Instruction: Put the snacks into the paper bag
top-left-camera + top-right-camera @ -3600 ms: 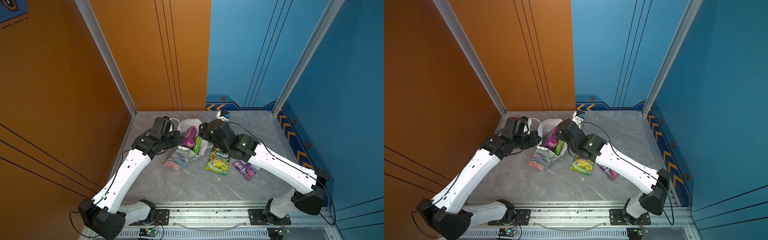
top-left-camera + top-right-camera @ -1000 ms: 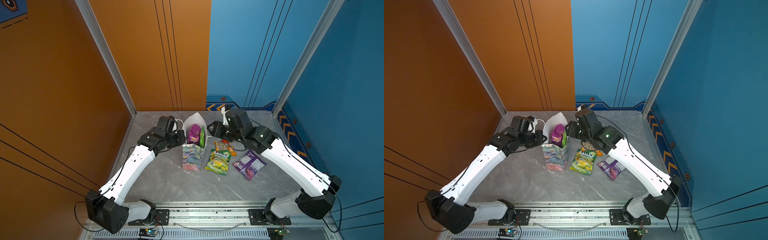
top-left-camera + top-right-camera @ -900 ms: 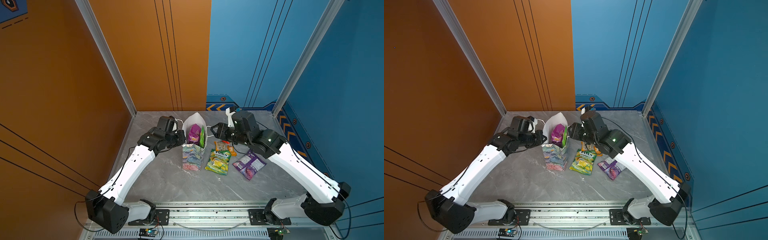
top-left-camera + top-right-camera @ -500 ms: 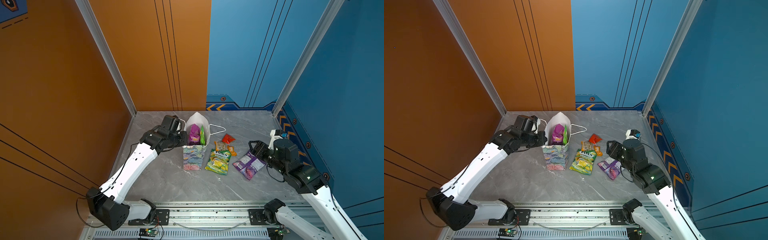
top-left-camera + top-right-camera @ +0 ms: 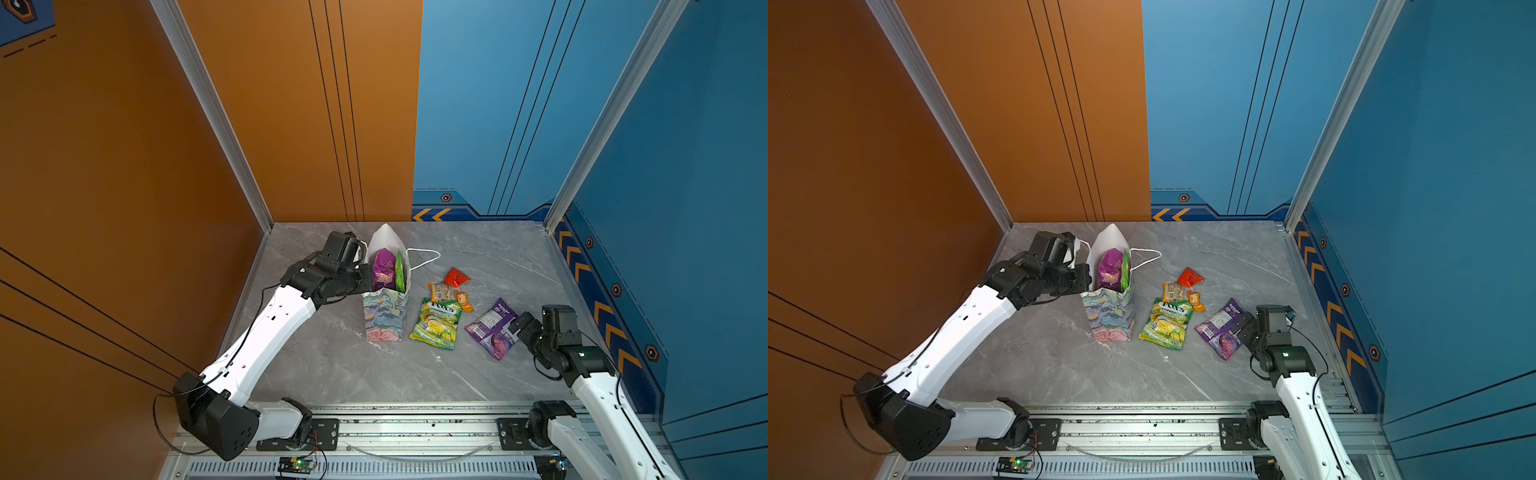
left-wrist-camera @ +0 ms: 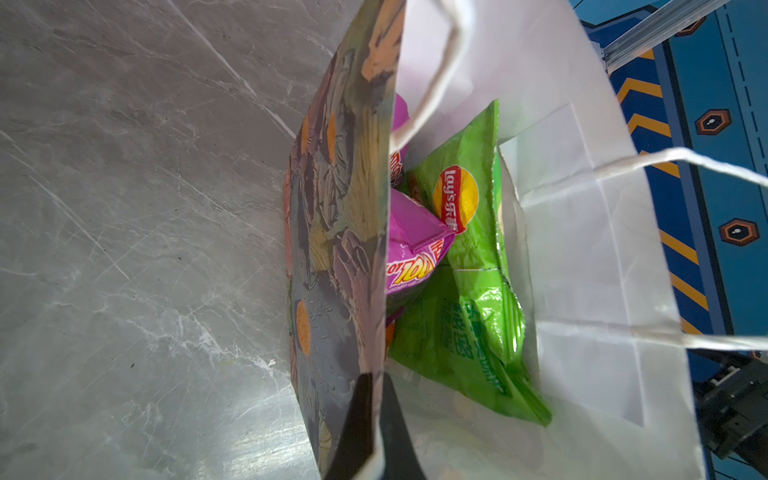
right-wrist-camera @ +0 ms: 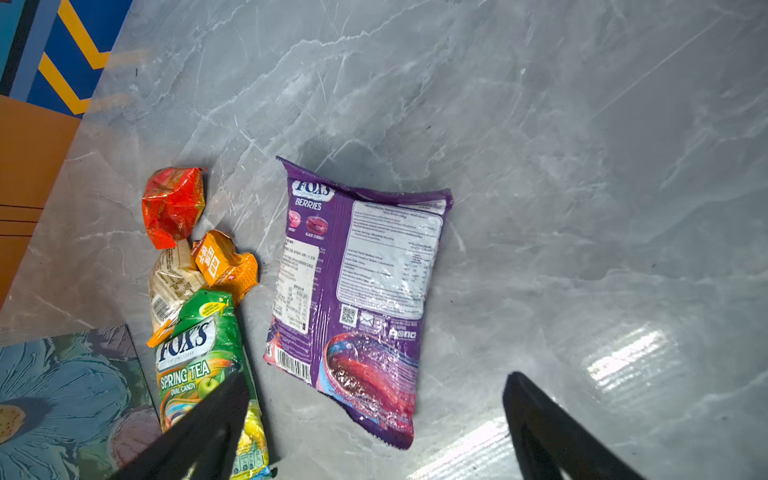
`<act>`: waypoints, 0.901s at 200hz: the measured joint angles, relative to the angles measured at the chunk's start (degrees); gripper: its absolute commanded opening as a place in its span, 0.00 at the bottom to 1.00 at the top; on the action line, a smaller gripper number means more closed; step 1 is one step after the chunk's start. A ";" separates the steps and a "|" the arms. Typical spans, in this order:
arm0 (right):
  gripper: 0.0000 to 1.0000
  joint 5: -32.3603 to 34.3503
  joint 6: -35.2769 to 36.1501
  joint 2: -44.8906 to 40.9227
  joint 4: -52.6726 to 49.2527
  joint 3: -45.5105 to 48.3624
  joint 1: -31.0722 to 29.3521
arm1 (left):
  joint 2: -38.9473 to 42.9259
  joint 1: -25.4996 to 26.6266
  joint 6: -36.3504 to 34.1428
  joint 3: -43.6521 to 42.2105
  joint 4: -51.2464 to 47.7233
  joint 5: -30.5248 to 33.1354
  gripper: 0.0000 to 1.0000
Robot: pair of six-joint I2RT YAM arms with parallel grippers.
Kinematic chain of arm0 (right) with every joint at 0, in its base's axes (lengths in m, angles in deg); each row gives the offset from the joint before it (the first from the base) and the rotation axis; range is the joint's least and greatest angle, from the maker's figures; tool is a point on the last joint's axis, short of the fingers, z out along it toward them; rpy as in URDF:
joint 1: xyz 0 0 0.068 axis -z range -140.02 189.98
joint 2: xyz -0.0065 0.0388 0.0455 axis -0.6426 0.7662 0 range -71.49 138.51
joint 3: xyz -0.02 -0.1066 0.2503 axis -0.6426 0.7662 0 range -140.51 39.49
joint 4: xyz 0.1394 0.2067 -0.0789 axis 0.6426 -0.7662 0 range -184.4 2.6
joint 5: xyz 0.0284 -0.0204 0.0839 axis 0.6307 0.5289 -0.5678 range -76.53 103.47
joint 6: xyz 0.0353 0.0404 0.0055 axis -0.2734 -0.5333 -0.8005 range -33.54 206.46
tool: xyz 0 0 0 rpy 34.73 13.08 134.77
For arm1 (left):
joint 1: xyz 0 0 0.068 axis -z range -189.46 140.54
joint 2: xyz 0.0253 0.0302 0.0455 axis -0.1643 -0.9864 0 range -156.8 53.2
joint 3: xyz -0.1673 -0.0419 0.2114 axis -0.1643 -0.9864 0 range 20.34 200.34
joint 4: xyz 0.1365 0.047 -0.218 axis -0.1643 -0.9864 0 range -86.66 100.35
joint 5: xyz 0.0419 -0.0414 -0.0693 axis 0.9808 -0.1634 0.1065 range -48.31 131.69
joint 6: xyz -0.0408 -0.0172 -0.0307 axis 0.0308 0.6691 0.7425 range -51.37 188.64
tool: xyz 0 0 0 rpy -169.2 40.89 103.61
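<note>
The paper bag (image 5: 384,316) stands upright on the grey marbled tabletop (image 5: 332,365), its painted floral outside matte and textured, its inside plain white, with a white cord handle (image 5: 424,257) looping out toward the loose snacks. Inside it, a glossy magenta packet (image 6: 411,232) leans against the painted wall and a large crinkled green Lay's packet (image 6: 469,257) sits beside it. The left gripper (image 6: 374,392) is pressed together on the bag's rim, one finger on each side of the paper wall. Five packets lie flat just beside the bag: a yellow-green FOX'S packet (image 7: 203,353), a pale tan packet (image 7: 170,282), a small orange one (image 7: 224,262), a puffy red one (image 7: 172,203) and a flat, shiny purple FOX'S packet (image 7: 361,291), back side up. The right gripper (image 7: 374,384) is spread wide at the purple packet's near end
</note>
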 measured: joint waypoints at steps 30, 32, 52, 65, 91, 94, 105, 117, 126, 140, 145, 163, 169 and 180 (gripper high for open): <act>1.00 -0.76 4.35 6.88 1.46 -1.84 1.03 | 0.26 -0.28 0.00 -0.42 0.42 -0.09 0.00; 1.00 -0.76 4.55 7.23 1.55 -2.01 1.11 | 0.26 -0.33 -0.02 -0.42 0.46 -0.09 0.00; 1.00 -1.01 8.02 12.59 1.90 -5.60 2.75 | 0.35 -0.79 0.00 -0.50 0.55 -0.48 0.00; 1.00 -1.20 10.12 16.57 2.29 -8.48 4.22 | 0.35 -1.14 0.00 -0.52 0.52 -0.66 0.00; 1.00 -2.10 13.55 24.44 3.78 -13.35 6.60 | 0.35 -1.46 0.00 -0.52 0.52 -0.94 0.00; 1.00 -2.21 14.03 25.64 3.93 -13.86 6.69 | 0.35 -1.49 0.00 -0.52 0.50 -0.94 0.00; 1.00 -2.84 15.58 29.94 4.11 -16.24 6.88 | 0.35 -1.57 0.00 -0.55 0.52 -1.14 0.00; 0.98 -4.20 17.49 35.80 3.91 -19.52 6.91 | 0.35 -1.57 0.00 -0.55 0.52 -1.16 0.00; 0.97 -5.25 18.58 39.98 4.26 -21.55 6.82 | 0.35 -1.62 0.00 -0.57 0.52 -1.18 0.00; 0.95 -6.14 20.20 45.03 4.33 -23.50 6.36 | 0.35 -1.62 0.00 -0.57 0.52 -1.18 0.00; 0.95 -6.29 20.72 46.29 4.20 -23.80 6.03 | 0.35 -1.62 0.00 -0.57 0.52 -1.16 0.00; 0.94 -6.51 22.08 48.13 3.65 -23.78 4.50 | 0.35 -1.86 0.00 -0.57 0.52 -1.20 0.00; 0.94 -6.51 22.40 47.95 3.58 -23.52 3.89 | 0.35 -1.95 0.00 -0.57 0.52 -1.20 0.01; 0.92 -6.38 22.64 46.90 3.74 -22.58 3.10 | 0.35 -2.21 0.00 -0.57 0.50 -1.33 0.01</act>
